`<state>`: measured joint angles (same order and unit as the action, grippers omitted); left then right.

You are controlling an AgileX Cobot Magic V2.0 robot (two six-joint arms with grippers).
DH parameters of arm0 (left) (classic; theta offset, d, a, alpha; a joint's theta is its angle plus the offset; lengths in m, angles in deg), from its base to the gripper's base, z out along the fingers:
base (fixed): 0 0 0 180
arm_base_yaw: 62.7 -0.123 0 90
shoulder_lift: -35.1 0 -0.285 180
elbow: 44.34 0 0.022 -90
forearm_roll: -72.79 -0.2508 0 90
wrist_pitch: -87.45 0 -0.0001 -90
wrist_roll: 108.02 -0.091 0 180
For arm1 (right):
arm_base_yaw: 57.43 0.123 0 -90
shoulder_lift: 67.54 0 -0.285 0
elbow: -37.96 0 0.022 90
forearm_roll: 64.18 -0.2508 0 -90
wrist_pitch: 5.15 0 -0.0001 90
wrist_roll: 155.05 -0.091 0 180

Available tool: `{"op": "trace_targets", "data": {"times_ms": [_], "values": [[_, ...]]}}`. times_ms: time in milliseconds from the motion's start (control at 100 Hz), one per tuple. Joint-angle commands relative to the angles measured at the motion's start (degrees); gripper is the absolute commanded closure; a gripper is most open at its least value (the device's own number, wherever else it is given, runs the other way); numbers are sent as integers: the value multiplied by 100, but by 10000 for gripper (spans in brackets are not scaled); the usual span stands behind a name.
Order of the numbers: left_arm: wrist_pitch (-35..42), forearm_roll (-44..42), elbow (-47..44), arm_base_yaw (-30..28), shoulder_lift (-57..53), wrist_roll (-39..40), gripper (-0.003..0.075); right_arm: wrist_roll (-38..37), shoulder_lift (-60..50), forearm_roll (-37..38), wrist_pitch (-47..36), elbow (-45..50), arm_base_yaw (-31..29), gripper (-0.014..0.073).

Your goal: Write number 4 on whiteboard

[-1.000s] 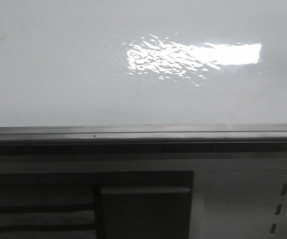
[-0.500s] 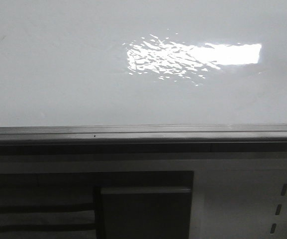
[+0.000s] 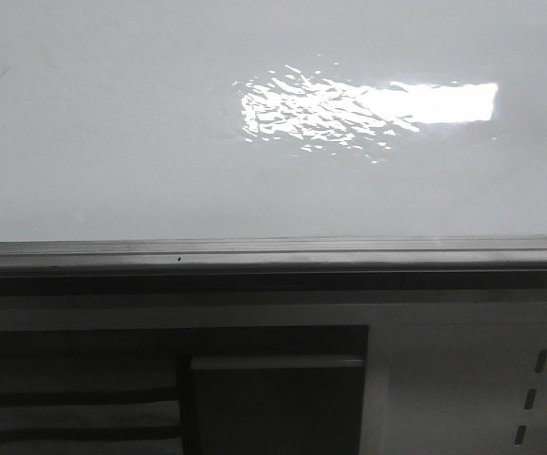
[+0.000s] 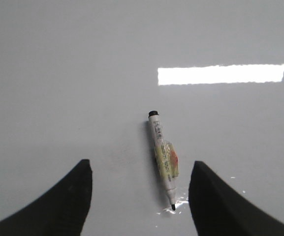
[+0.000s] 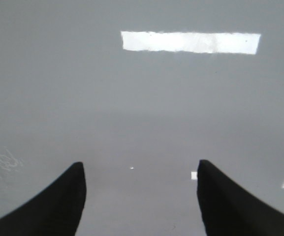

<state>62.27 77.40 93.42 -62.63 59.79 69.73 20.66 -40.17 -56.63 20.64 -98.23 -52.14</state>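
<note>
Marker (image 4: 164, 160) shows only between spread left hand (image 4: 139, 196); right hand (image 5: 141, 196) spread, empty.

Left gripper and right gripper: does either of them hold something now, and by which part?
Nothing is held. The left gripper is open, and the marker lies loose on the surface between its fingers, not touched. The right gripper is open with nothing between its fingers.

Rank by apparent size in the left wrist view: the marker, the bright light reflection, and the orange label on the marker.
1. Light reflection: the longest and the largest in area.
2. Marker: shorter and thinner. It is possibly nearer the camera, so real sizes stay unsure.
3. Orange label: clearly the smallest.
</note>
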Motion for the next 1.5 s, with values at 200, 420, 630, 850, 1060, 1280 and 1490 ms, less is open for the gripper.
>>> {"op": "trace_targets", "data": {"times_ms": [200, 420, 630, 850, 1060, 1280, 1490], "values": [[324, 355, 195, 112, 1287, -643, 315, -2, 94, -87, -457, -164, -42, 157], [536, 444, 480, 516, 2659, -772, 259, -2, 94, -112, -457, -164, -42, 157], [1161, 771, 694, 516, 3902, -762, 259, -2, 94, -112, -457, -164, -42, 157], [1654, 1057, 935, 516, 4795, -762, 259, -2, 94, -112, -457, -164, -42, 157], [1791, 1057, 1006, 516, 5167, -762, 286, -2, 94, -112, -457, -164, -42, 157], [2008, 1057, 1006, 516, 5181, -762, 536, -2, 94, -112, -457, -164, -42, 158], [2006, 1057, 1006, 516, 5181, -762, 696, -2, 94, -112, -457, -164, -42, 157]]}}
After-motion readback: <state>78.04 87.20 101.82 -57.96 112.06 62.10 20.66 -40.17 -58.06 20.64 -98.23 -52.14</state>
